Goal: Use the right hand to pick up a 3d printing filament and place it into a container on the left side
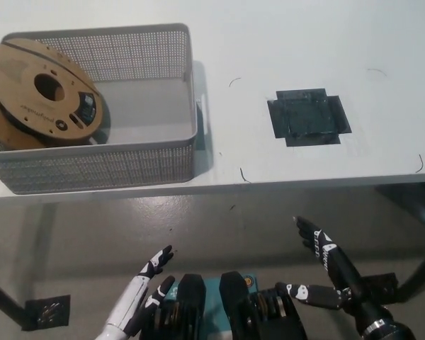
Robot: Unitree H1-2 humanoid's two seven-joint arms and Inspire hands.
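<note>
A brown cardboard filament spool [42,95] with black filament leans inside the grey mesh basket [127,163] at the left of the white table. My black right hand [326,273] hangs below the table's front edge at the lower right, open, fingers spread, holding nothing. My white left hand [145,287] rests low at the bottom left, open and empty.
A dark square patch [308,117] lies on the white table [283,42] right of the basket. Small black scraps of filament dot the tabletop. Below the table edge the grey floor shows, with a dark marker [46,310] at bottom left.
</note>
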